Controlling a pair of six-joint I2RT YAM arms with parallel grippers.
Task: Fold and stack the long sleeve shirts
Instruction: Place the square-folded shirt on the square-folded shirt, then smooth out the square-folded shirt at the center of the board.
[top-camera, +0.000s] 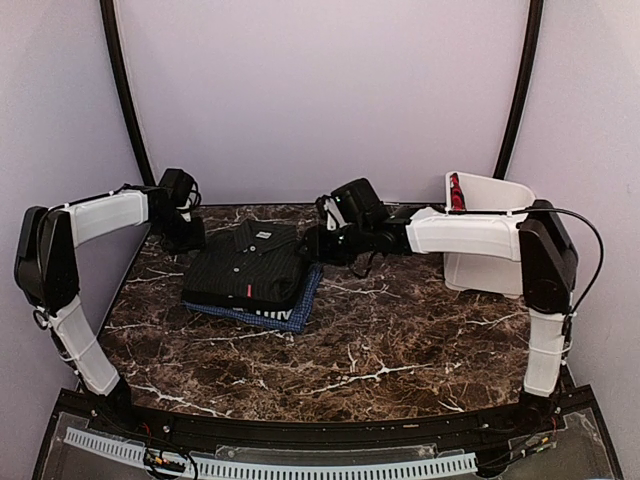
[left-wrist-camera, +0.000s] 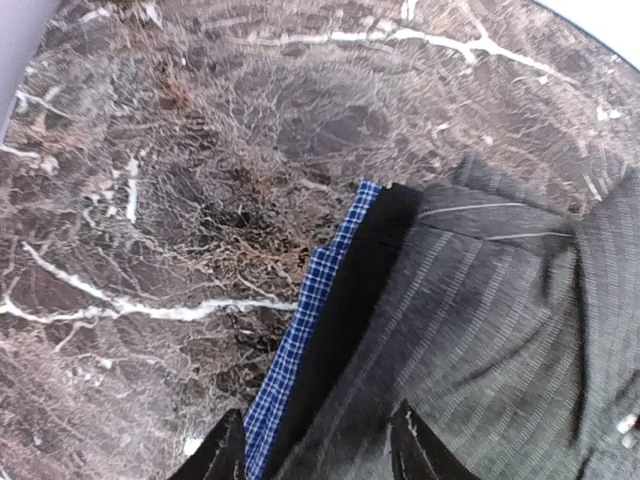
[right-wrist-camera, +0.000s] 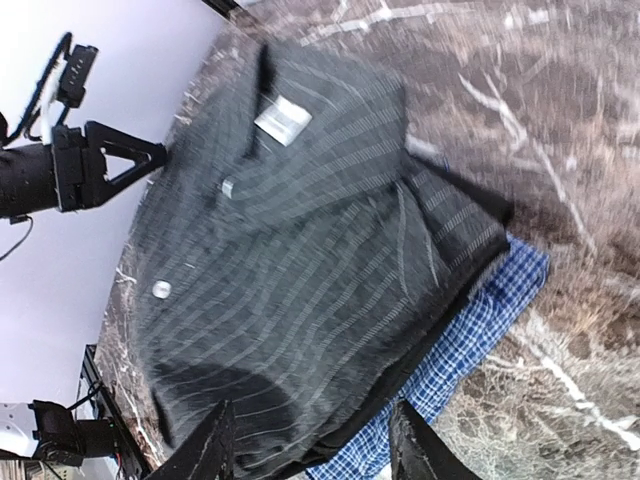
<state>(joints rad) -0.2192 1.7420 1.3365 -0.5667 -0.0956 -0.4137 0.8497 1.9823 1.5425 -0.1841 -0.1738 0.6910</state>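
A folded stack of long sleeve shirts lies at the back left of the marble table. The black pinstriped shirt (top-camera: 250, 262) is on top, over a black one (left-wrist-camera: 350, 300) and a blue checked one (top-camera: 290, 312) at the bottom. My left gripper (top-camera: 185, 235) hangs at the stack's left edge, open, its fingertips (left-wrist-camera: 222, 452) apart above the cloth edges with nothing between them. My right gripper (top-camera: 320, 243) is at the stack's right edge, open too, above the pinstriped shirt (right-wrist-camera: 300, 250) and the blue shirt (right-wrist-camera: 480, 320), holding nothing.
A white plastic basket (top-camera: 490, 235) stands at the back right behind my right arm, with something red (top-camera: 456, 192) at its rim. Dark marble table (top-camera: 380, 340) stretches in front of the stack. Purple walls close in the back and sides.
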